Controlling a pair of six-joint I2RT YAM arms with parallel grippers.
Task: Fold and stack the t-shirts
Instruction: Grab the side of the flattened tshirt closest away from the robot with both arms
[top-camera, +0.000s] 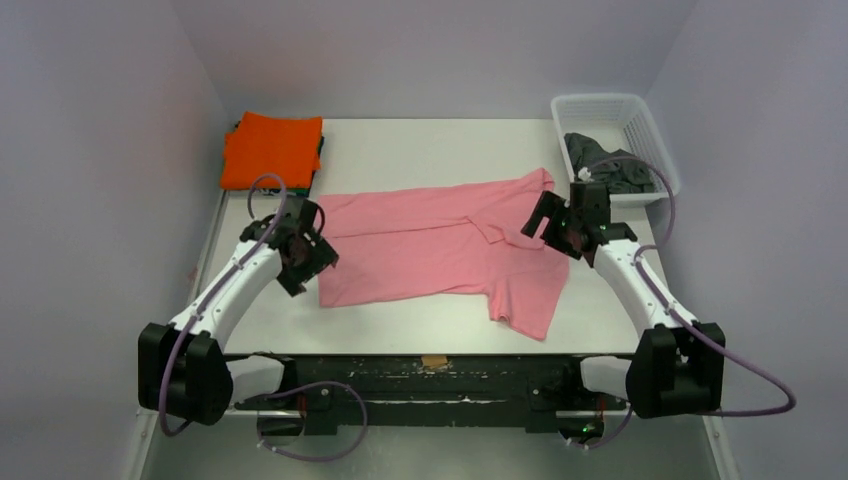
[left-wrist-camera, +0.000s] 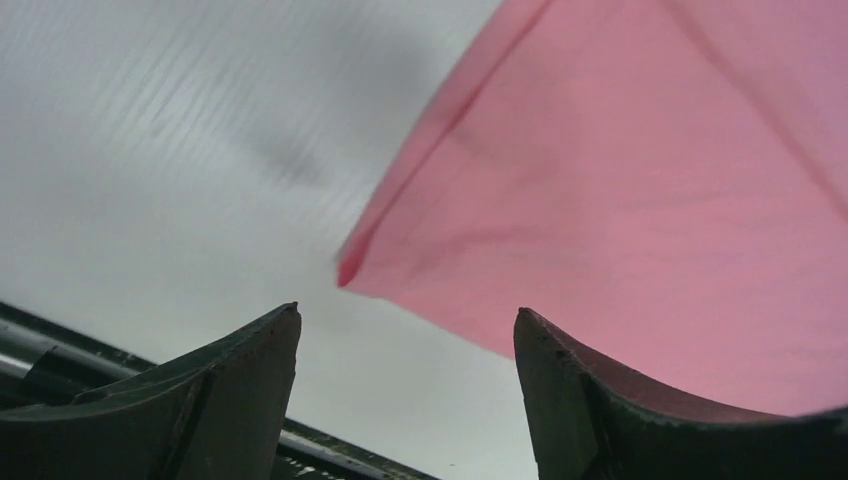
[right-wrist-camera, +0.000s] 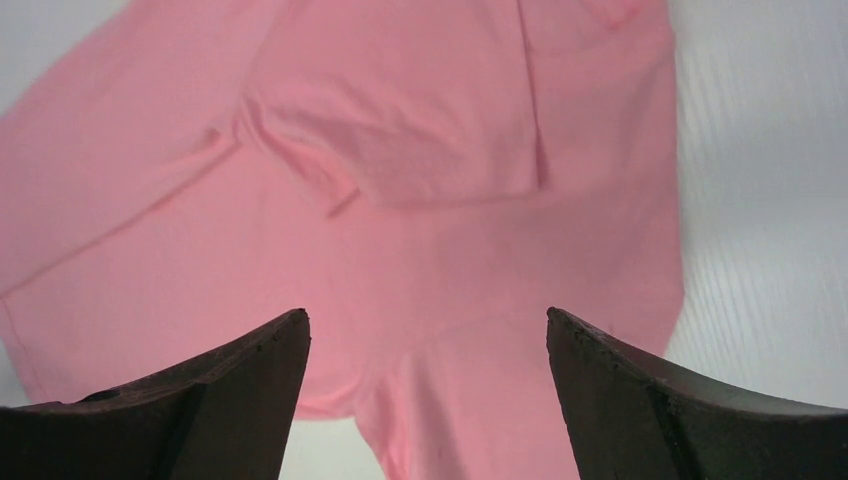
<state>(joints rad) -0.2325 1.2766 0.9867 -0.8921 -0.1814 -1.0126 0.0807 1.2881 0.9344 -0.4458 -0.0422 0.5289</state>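
Layout for folding: pink shirt (top-camera: 440, 250) lies spread at frame centre, left gripper (top-camera: 303, 252) and right gripper (top-camera: 556, 226) poised at its two ends, jaws apart and empty, likely to seize edges; orange shirt (top-camera: 270, 148), folded upper left, tops the stack.

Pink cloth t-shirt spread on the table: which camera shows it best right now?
Top external: the pink cloth t-shirt is visible nearly whole there, spread out. Left wrist catches only one corner; right wrist shows a folded flap and surrounding body, edges cut off.
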